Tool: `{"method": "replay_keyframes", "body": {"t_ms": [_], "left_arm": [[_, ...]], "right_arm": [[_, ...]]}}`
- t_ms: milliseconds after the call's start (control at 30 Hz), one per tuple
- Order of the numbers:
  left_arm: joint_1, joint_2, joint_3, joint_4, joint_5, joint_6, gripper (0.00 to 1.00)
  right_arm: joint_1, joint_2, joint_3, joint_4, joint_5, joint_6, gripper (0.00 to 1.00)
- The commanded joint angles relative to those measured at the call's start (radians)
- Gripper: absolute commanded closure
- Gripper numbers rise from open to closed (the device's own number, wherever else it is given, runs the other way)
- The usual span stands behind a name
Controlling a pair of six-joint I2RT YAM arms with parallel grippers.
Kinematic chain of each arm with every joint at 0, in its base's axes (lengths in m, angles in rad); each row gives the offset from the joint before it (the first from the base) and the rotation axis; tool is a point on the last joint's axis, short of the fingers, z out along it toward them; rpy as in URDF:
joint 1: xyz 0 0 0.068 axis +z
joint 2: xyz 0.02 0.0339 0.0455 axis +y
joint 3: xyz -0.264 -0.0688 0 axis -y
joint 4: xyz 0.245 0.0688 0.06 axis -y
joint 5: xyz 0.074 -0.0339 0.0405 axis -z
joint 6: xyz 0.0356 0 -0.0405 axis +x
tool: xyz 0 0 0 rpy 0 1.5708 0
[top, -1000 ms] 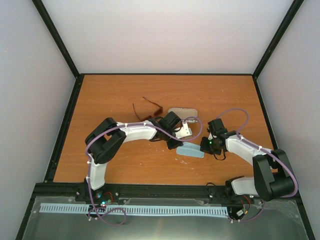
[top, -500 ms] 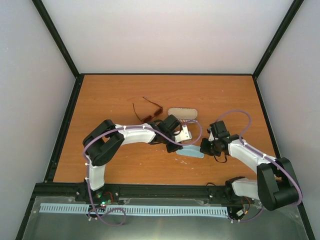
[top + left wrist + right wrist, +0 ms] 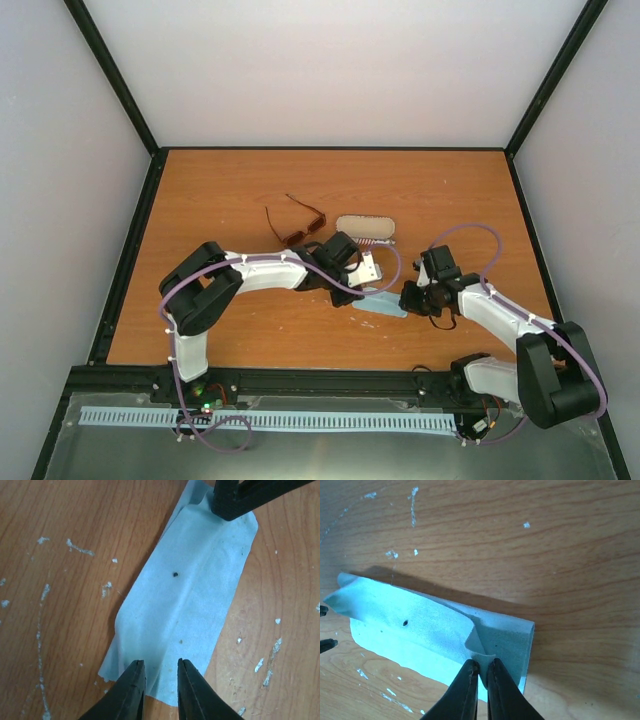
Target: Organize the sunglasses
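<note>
The sunglasses [image 3: 296, 224], thin reddish-brown frame with temple arms spread, lie on the table behind my left arm, and neither gripper touches them. A light blue cloth [image 3: 192, 580] lies folded into a long strip between the two grippers. My left gripper [image 3: 159, 664] is open, its jaws a little apart over the strip's near end. My right gripper [image 3: 481, 662] is shut on a small raised fold at the cloth's [image 3: 420, 625] other end. In the top view the cloth [image 3: 386, 304] sits between my left gripper [image 3: 366, 289] and right gripper [image 3: 407, 298].
An oval patterned case [image 3: 365, 229] lies just behind the left wrist, to the right of the sunglasses. The wooden table [image 3: 220, 190] has a black rail along its edges and white walls beyond.
Both grippers have shifted only slightly at the cloth. The left jaws have parted a little. Sunglasses and case have not moved.
</note>
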Motion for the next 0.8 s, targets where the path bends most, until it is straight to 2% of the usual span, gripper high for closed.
{"method": "replay_keyframes", "body": {"t_ms": [0,167,400,500,667,767], "left_arm": [[-0.011,-0.033,-0.01,0.025,-0.005,-0.008,0.79],[-0.011,-0.038,-0.016,0.043,-0.052,-0.005,0.78],[-0.006,-0.037,-0.014,0.055,-0.074,-0.016,0.78],[0.011,-0.036,-0.006,0.056,-0.078,-0.03,0.78],[0.047,-0.02,0.024,0.044,-0.065,-0.041,0.76],[0.051,-0.003,0.041,0.039,-0.053,-0.038,0.76]], "right_arm": [[-0.003,0.01,-0.012,-0.007,-0.011,-0.03,0.92],[-0.003,-0.011,-0.009,-0.003,-0.008,-0.028,0.97],[-0.004,0.0,-0.017,-0.005,-0.034,-0.041,0.96],[-0.003,0.014,-0.018,-0.009,-0.042,-0.039,0.93],[-0.003,0.028,-0.007,-0.028,-0.011,-0.023,0.77],[-0.004,0.027,0.007,-0.038,0.021,-0.014,0.76]]}}
